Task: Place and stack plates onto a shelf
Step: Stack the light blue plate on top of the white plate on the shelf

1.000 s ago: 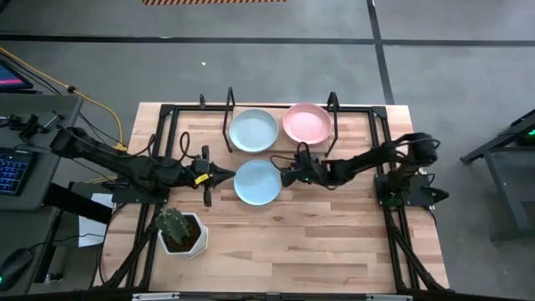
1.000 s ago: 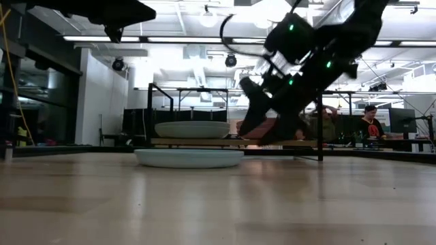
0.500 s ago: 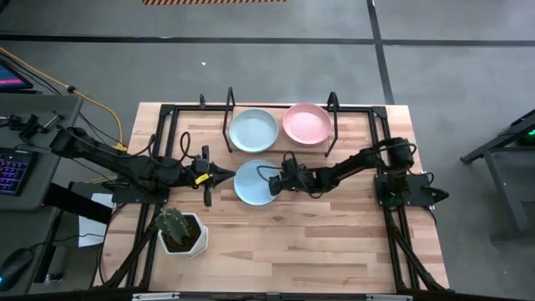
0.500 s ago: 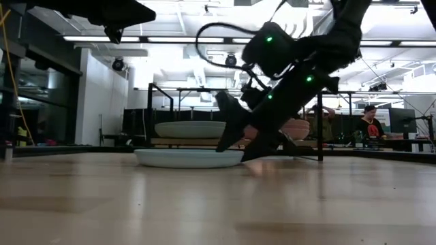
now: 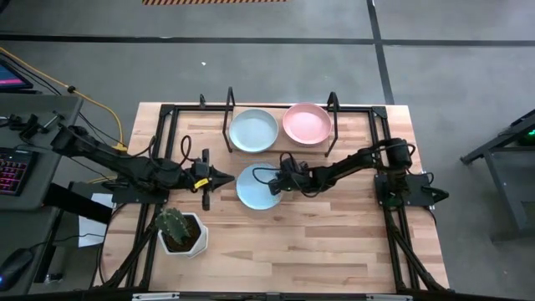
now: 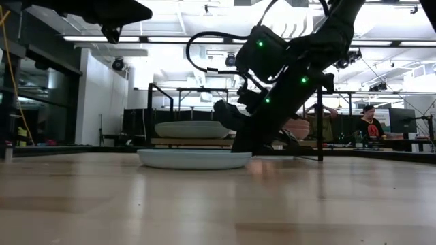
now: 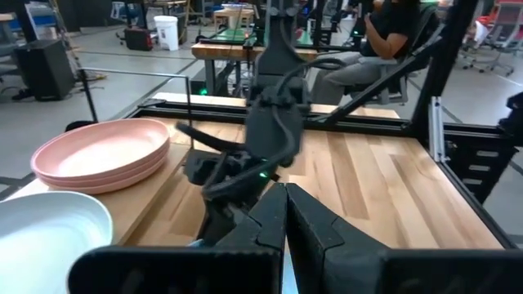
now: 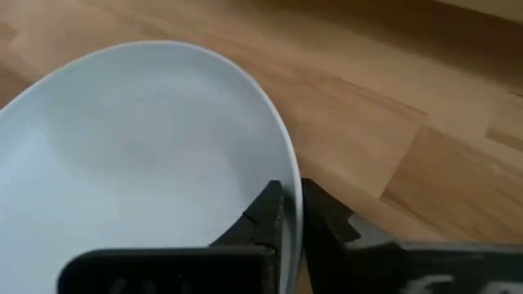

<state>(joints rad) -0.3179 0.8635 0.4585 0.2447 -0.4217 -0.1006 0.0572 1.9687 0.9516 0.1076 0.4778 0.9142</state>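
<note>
the round matte light blue plate (image 5: 255, 186), lying flat mid-table just before the low light-wood shelf (image 5: 280, 144), is pinched at its right rim by the right gripper (image 5: 273, 186); the left gripper (image 5: 219, 177) is kept shut, empty, just left.

A pale blue plate (image 5: 255, 187) lies flat on the table just in front of the light-wood shelf (image 5: 280, 147). On the shelf rest another pale blue plate (image 5: 252, 130) and a stack of pink plates (image 5: 306, 123), side by side.
</note>
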